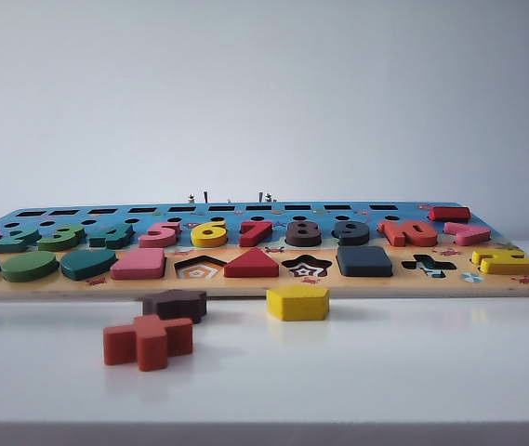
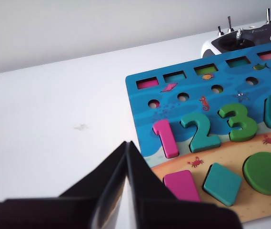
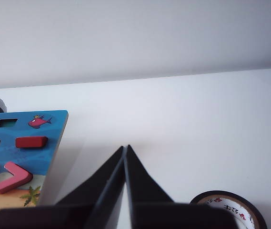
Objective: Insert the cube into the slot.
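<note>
The cube (image 1: 364, 261), a flat dark navy square block with rounded corners, sits in the front row of the wooden puzzle board (image 1: 264, 283), apparently seated in its slot, whose floor is hidden. Left of it lie a star cut-out (image 1: 307, 268), a red triangle (image 1: 251, 264) and a pink square block (image 1: 138, 264); right of it, a cross cut-out (image 1: 429, 266). Three loose pieces rest on the white desk (image 1: 413, 362) before the board: a yellow pentagon (image 1: 297, 302), a brown star (image 1: 175, 304) and an orange-red cross (image 1: 149, 340). The left tool (image 2: 126, 145) and right tool (image 3: 125, 149) are both pinched closed, empty, above the desk beside the board's ends.
</note>
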